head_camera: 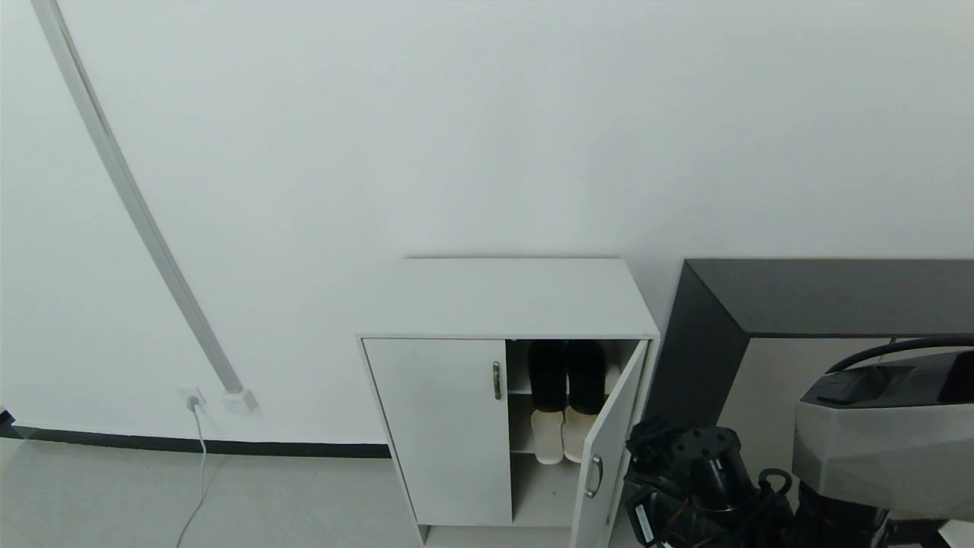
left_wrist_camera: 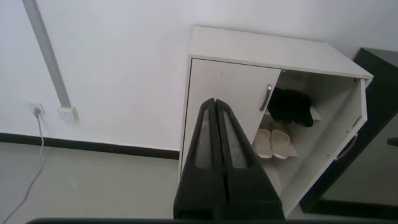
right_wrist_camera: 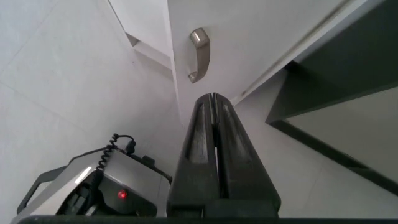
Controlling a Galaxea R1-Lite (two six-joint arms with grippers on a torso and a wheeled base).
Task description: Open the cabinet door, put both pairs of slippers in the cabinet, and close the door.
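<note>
White cabinet: it stood against the wall, its left door shut and its right door swung out toward me.
Black slippers: they sat as a pair on the upper shelf, behind the open side.
Cream slippers: they sat as a pair on the middle shelf just below, reaching its front edge.
Slipper axis: each pair lay side by side, long axis running from the cabinet's back to its open front; which end was the toe I could not tell.
Step in hand: with both pairs inside, I judged that only the closing of the right door was left.
Right gripper: my fingers were pressed together with nothing between them, tips close to the door's outer face, near its handle.
Left gripper: its fingers were together too, empty, held well back and aimed at the left door.
Door axis: the panel stood upright, hinged on the cabinet's right side, free edge pointing out at me; the handle ran upright near that edge.
Next move: I judged it called for a push with my closed fingertips on the outer face near the handle, sweeping the free edge round toward the left door until the two met flush.
Risk: a push too close to the hinge might have left the door ajar.
</note>
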